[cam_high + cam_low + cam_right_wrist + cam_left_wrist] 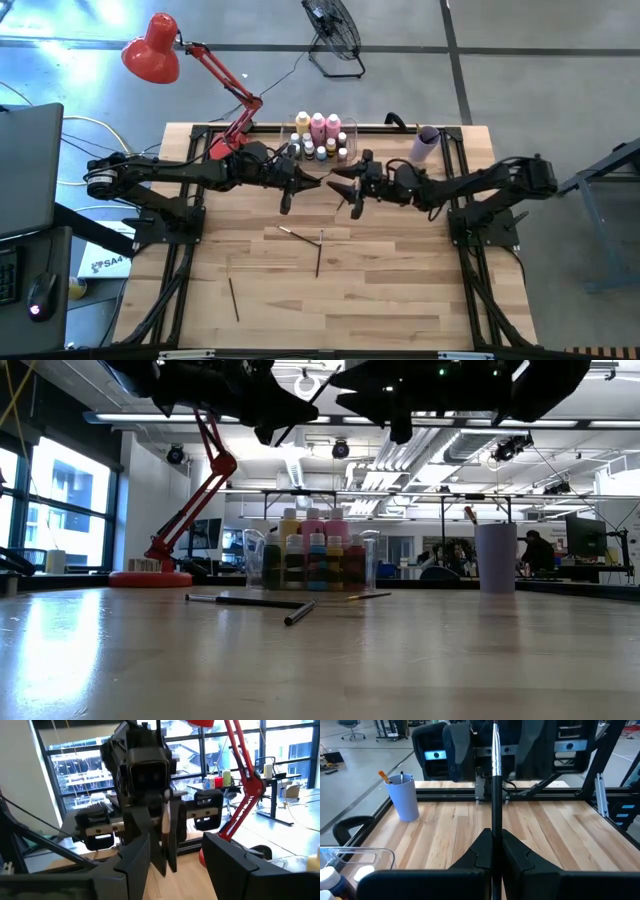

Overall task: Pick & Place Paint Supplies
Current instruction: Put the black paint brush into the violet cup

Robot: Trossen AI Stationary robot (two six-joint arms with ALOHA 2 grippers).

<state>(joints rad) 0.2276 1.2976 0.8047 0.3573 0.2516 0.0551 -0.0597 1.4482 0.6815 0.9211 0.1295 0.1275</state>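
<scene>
Both arms reach inward from the sides, raised, so the two grippers face each other nose to nose. The left gripper (303, 181) has its jaws clamped tight (a thin rod stands between them). The right gripper (352, 190) holds its jaws partly open.

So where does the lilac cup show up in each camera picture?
High view: lilac plastic cup at the table's far edge, right of the clear plastic bin.
Low view: cup upright, right of the bin.
Left wrist view: cup on the wooden table, brushes inside it.
Right wrist view: not in it.
Shared landmark: the clear bin of bottles, also cut off at the left wrist picture's corner.
</scene>
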